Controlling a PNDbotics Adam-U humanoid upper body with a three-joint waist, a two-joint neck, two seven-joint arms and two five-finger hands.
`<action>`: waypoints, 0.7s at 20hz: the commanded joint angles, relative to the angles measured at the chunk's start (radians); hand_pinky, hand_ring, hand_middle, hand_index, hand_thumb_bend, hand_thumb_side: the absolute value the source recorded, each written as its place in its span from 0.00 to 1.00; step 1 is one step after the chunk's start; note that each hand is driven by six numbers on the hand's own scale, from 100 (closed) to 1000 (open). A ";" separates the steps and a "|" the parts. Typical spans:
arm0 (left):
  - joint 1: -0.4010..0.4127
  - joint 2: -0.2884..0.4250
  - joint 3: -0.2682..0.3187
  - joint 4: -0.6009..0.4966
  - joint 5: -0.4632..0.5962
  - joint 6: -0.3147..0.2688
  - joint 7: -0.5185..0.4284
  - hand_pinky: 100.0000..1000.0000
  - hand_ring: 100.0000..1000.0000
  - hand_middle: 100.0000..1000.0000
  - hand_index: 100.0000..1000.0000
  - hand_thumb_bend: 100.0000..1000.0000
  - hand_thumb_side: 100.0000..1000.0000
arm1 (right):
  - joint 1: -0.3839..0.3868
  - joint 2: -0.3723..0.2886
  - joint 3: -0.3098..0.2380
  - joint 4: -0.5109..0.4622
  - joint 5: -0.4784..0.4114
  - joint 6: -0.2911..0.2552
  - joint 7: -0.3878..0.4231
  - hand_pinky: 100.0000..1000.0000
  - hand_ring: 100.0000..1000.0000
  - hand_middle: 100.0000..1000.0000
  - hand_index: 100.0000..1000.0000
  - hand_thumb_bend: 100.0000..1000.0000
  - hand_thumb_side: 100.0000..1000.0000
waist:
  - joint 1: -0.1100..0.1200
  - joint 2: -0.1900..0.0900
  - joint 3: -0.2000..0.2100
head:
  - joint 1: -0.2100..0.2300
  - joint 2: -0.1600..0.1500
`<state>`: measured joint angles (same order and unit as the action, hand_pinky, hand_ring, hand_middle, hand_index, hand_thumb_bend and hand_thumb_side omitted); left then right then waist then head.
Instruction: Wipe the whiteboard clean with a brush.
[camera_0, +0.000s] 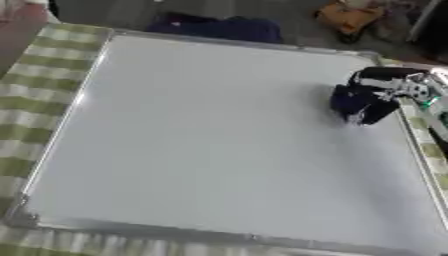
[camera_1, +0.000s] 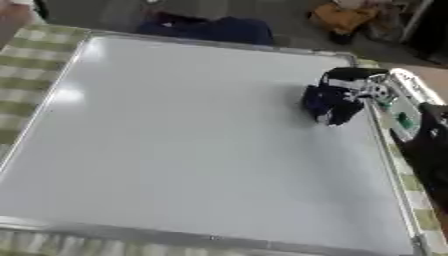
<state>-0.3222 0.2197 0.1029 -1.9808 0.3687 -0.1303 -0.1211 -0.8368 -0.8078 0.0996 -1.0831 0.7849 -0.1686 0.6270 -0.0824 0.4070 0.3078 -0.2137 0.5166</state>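
right hand (camera_0: 378, 95) curled around dark brush (camera_0: 350, 101) on whiteboard (camera_0: 210, 140)

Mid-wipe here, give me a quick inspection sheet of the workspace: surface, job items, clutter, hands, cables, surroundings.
Surface: green-and-white checked tablecloth under the board.
Job's things: large white whiteboard with a silver frame lies flat; no marks seen on it. Dark blue brush sits on the board near its right edge, far half.
Clutter: nothing seen on the board besides the brush.
Hands: right hand comes in from the right, its fingers curled round the brush. Left hand not in view.
Cables: nothing seen.
Surroundings: dark blue bundle beyond the far edge; orange-brown object on the floor at the far right.
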 joint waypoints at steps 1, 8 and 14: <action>-0.010 0.013 0.004 -0.019 -0.005 -0.001 -0.003 0.50 0.49 0.49 0.33 0.03 1.00 | 0.007 -0.023 0.006 0.038 0.027 0.008 -0.002 0.53 0.61 0.32 0.33 0.00 0.11 | 0.007 -0.010 -0.001 | 0.001 -0.013; -0.013 0.013 0.004 -0.019 -0.003 0.000 -0.003 0.50 0.49 0.49 0.33 0.03 1.00 | 0.003 -0.020 0.007 0.039 0.004 0.006 0.009 0.51 0.59 0.31 0.32 0.00 0.11 | 0.006 -0.011 -0.001 | 0.001 -0.012; -0.015 0.012 0.002 -0.019 -0.001 0.003 -0.003 0.50 0.49 0.49 0.33 0.03 1.00 | 0.007 -0.016 0.026 0.019 -0.034 -0.010 0.051 0.50 0.57 0.30 0.31 0.00 0.11 | 0.004 -0.017 -0.003 | 0.001 -0.008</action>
<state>-0.3267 0.2197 0.1029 -1.9808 0.3691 -0.1292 -0.1220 -0.8433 -0.8133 0.1056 -1.0742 0.7587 -0.1745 0.6599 -0.0838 0.4060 0.3063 -0.2131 0.5161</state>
